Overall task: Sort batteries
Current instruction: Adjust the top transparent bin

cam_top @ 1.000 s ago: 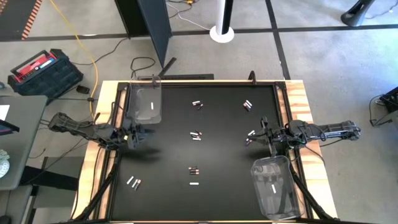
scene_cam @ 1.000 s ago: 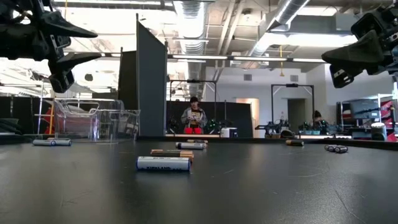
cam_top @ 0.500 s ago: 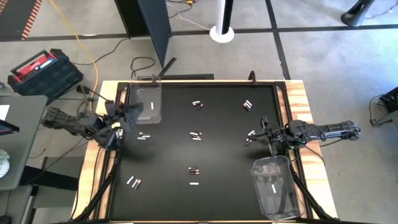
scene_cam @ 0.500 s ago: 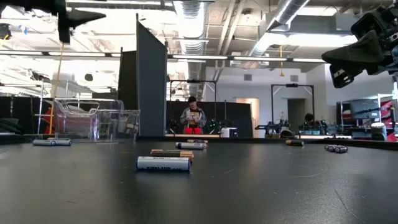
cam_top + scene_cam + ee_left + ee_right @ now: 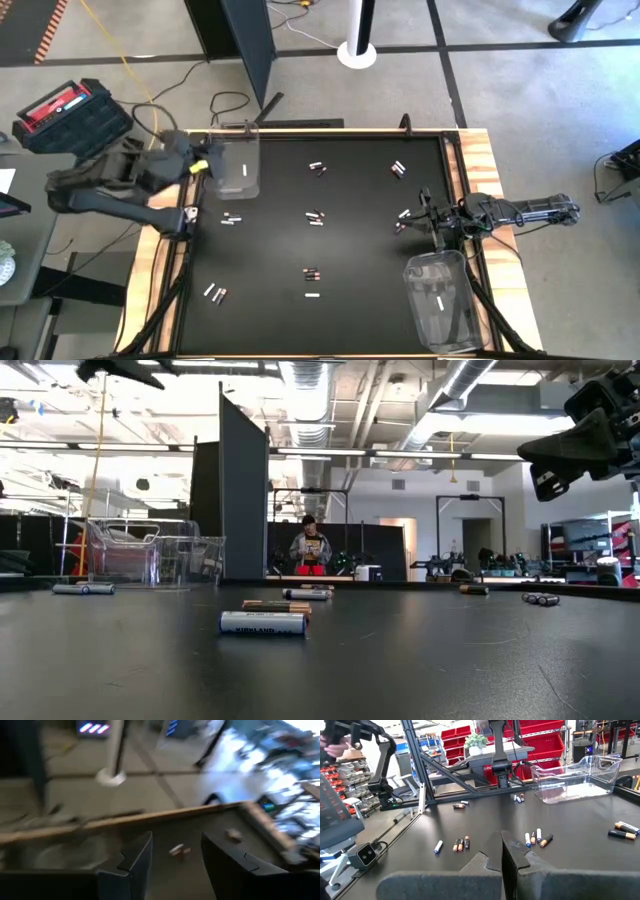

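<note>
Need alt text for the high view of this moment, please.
Overhead, the left gripper hangs at a clear bin in the black table's far-left corner, while the right gripper, fingers shut, waits beside a second bin. Small batteries lie scattered between.

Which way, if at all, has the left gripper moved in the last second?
Yes. The left gripper moved from the mat's left edge up to the clear bin at the far corner.

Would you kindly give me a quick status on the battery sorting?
Left gripper open, empty, raised by the far-left clear bin. Right gripper shut, empty, hovering at right edge. Batteries scattered on the mat; one white cell in each bin. Nothing blocking.
</note>
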`<state>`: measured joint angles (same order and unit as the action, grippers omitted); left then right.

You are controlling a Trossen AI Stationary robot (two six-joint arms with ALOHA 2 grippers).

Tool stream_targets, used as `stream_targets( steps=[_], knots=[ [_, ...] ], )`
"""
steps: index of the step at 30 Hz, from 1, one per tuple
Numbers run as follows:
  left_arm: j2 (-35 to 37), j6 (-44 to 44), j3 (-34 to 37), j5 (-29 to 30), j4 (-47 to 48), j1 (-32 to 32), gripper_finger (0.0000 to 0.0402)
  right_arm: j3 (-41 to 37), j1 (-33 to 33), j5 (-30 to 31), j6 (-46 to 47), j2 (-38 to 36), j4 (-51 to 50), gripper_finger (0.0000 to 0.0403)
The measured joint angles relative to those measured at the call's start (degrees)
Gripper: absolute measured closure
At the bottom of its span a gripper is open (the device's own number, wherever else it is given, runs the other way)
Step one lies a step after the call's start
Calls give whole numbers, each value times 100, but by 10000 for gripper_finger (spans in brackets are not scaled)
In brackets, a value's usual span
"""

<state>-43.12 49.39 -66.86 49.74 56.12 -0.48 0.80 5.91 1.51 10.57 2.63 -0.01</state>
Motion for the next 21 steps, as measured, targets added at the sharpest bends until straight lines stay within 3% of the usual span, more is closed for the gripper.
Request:
stream_targets(
  steps=[6,14,21],
  knots=[
    [-444,316,-760,-814,1446,1178,235,0,0,-1,0,0,0,392],
    [-1051,-196,-788,-1732,2051,2818,235,0,0,-1,0,0,0,392],
    [-1696,-1085,-788,-1920,2062,3743,235,-1,0,0,0,0,0,392]
  ],
)
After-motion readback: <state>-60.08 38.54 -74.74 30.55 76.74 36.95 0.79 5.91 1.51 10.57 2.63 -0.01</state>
